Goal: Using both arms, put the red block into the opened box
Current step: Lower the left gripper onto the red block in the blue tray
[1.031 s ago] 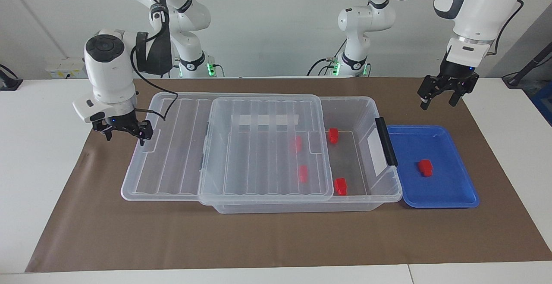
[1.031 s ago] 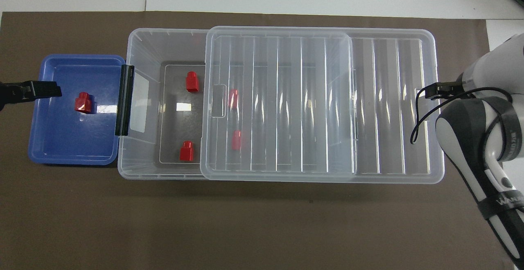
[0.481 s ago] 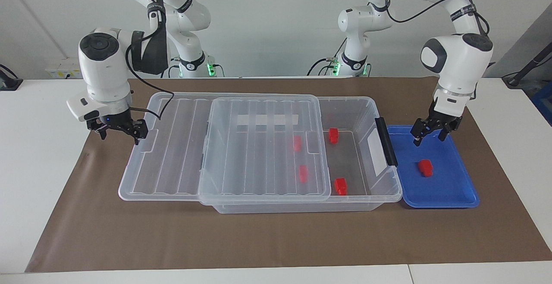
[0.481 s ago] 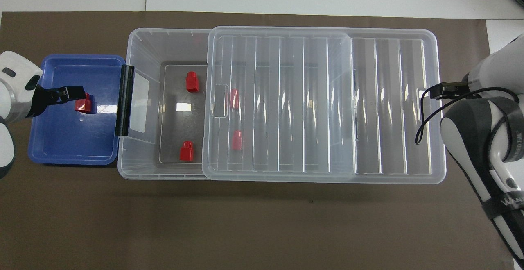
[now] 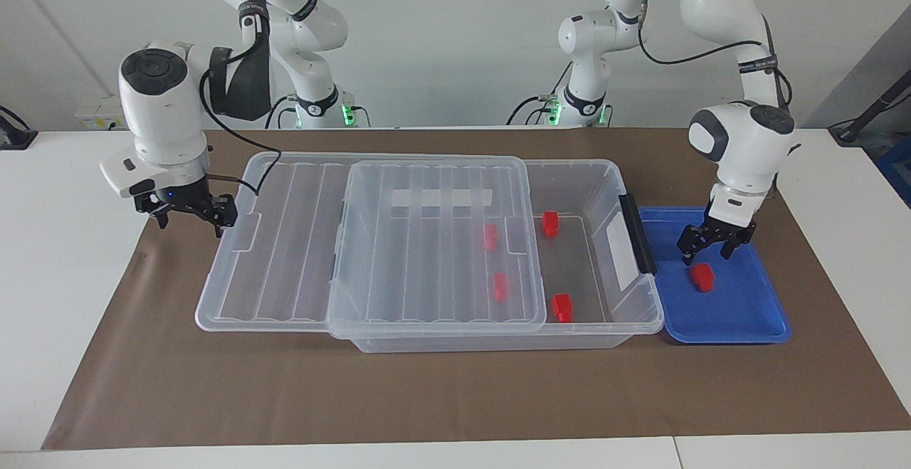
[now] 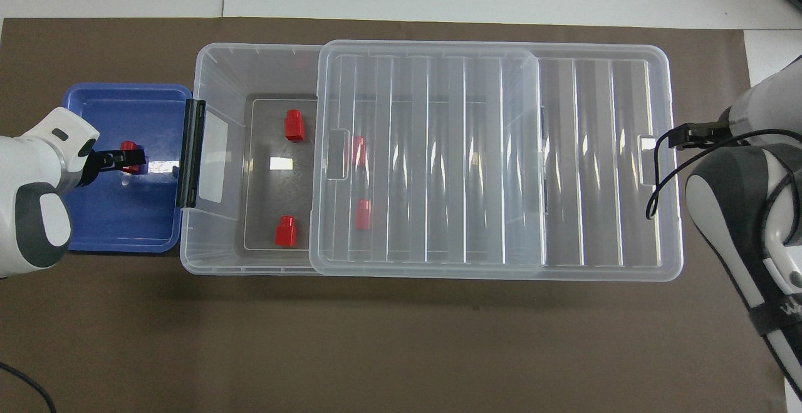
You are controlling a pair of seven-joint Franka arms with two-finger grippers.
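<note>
Red plastic block [image 5: 702,277], stepped, lies mid-floor of the shallow blue tray [image 5: 747,327], its long axis probably along the tray's length; which end is narrower I cannot tell. Left gripper [image 5: 709,247] hovers over it, open, seemingly to grasp. Clear box [image 5: 605,170] is half-uncovered for dropping. Right gripper [image 5: 186,214] waits open at the ribbed lid's [image 5: 285,241] edge

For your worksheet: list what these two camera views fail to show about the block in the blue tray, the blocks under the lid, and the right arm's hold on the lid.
- Overhead view: the red block in the blue tray is mostly covered by the left gripper.
- Both views: two blocks in the box show only as smears through the ribbed lid; their shape is lost.
- Both views: contact between right gripper and lid edge cannot be told.
</note>
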